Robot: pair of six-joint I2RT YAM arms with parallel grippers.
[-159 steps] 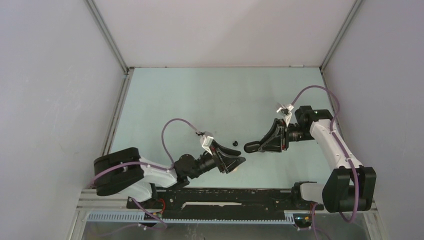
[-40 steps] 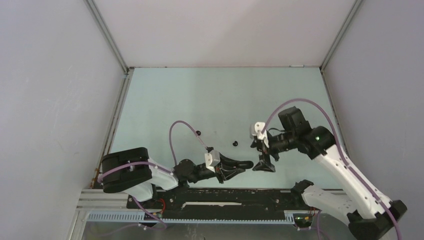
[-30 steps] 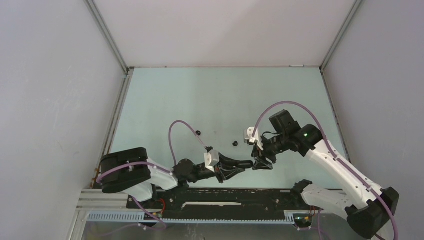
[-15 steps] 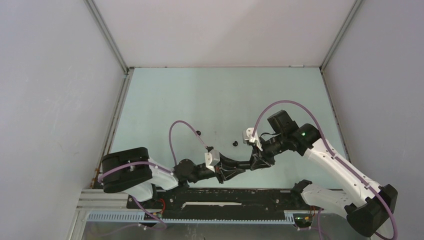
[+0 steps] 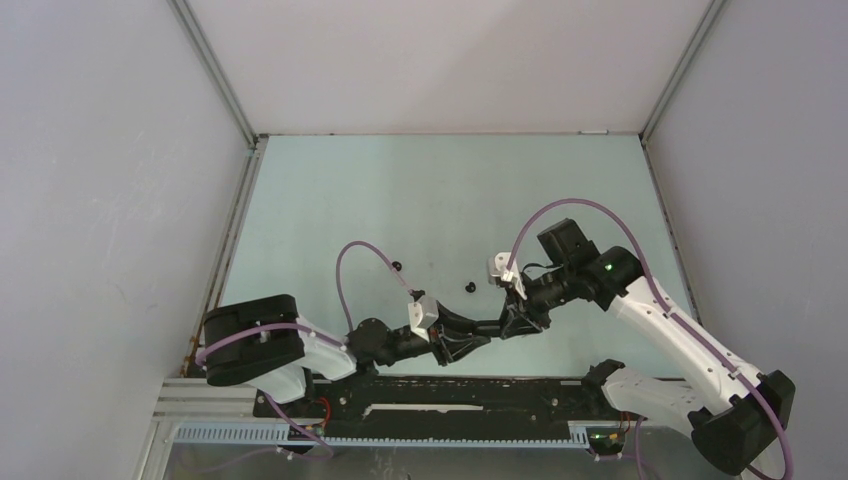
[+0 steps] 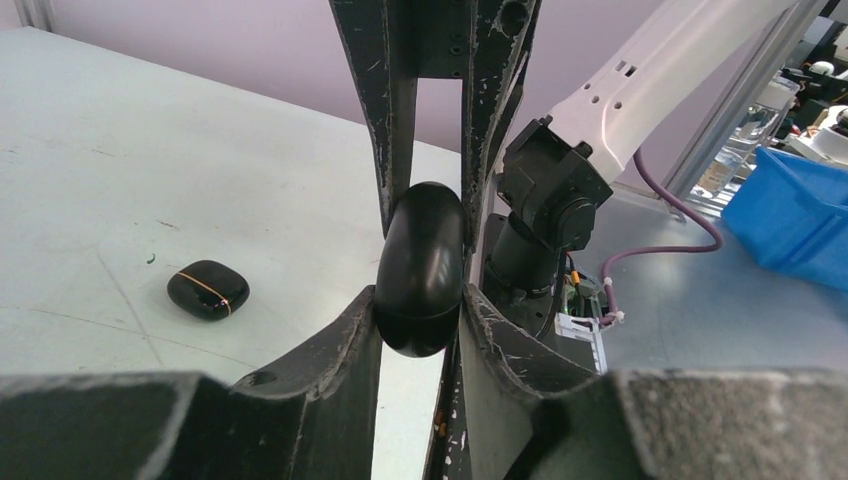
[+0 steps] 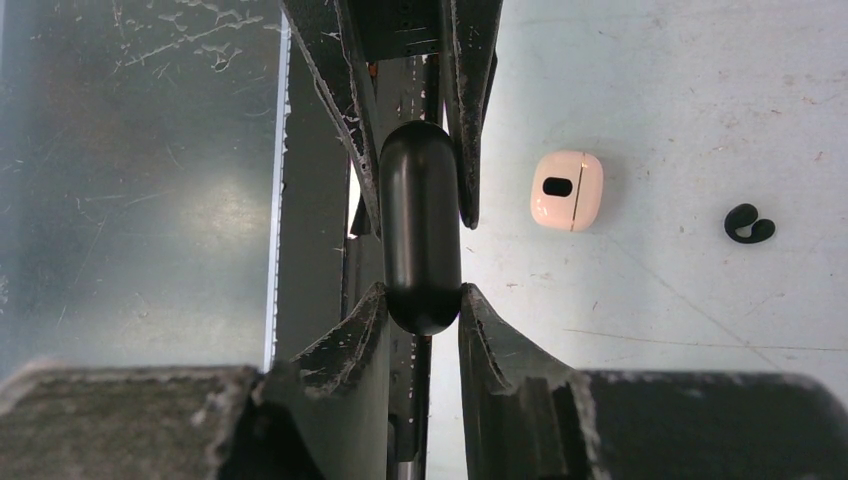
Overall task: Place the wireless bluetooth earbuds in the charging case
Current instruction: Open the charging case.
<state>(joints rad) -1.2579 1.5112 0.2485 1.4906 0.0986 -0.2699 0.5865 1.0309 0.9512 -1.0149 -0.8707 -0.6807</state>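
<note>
Two grippers now meet at one black charging case (image 6: 420, 240): the right gripper (image 7: 421, 290) has just swung in and clamped on, the left gripper (image 6: 420, 298) is opening. Handover, probably; a black earbud (image 5: 470, 287) waits at their eleven o'clock.

Black case (image 6: 420, 270) glossy smooth plastic; left pincer fingers (image 6: 325, 355) matt, scuffed; table (image 6: 150, 170) matt.

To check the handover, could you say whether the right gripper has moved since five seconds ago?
Yes. The right gripper has come closer to the base rail, from level with the small black piece to the left gripper, at the black case.
</note>
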